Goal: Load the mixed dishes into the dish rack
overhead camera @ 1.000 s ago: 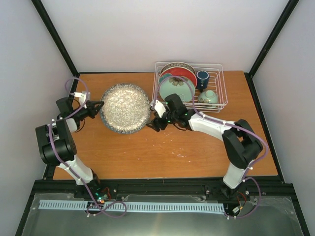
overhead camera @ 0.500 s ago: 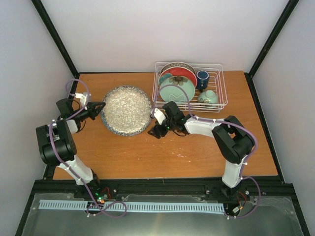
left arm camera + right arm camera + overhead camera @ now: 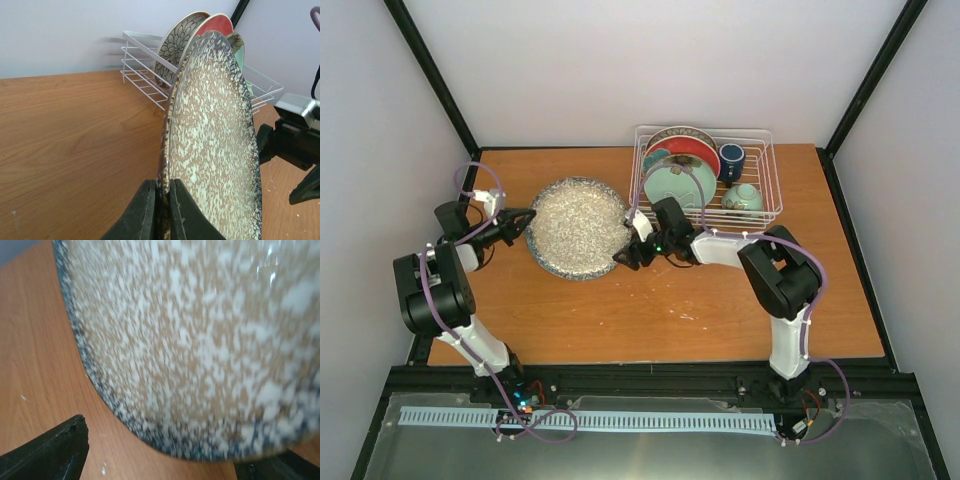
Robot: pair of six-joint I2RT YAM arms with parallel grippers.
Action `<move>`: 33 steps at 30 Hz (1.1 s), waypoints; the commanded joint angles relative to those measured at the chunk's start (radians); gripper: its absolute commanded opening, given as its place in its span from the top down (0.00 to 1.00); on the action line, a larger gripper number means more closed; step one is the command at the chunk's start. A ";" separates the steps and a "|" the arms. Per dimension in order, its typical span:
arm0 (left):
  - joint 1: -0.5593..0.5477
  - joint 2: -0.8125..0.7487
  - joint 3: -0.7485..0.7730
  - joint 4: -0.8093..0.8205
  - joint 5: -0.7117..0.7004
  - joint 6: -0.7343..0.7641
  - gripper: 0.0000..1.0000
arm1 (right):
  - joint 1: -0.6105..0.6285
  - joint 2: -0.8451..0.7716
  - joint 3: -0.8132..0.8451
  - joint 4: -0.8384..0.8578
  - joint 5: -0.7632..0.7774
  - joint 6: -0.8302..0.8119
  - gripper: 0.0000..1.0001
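The left gripper [image 3: 162,187] is pinching shut on the 9 o'clock rim of the large speckled grey plate [image 3: 578,225]. The plate is tilting above the table [image 3: 670,310], at 9 o'clock from the dish rack [image 3: 763,170]. The right gripper [image 3: 626,257] is standing wide open, gripping nothing, with its fingers [image 3: 50,455] straddling the plate's 4 o'clock edge.

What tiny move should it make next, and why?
Probably close the right pincer on the rim of the large speckled grey plate: it stands open at that edge, the left pincer pinches the opposite side, and the white wire dish rack sits on the right arm's side.
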 commanded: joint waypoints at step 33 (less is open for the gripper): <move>-0.028 0.030 0.076 0.072 0.135 -0.040 0.99 | 0.016 -0.042 0.156 0.169 -0.303 0.117 0.97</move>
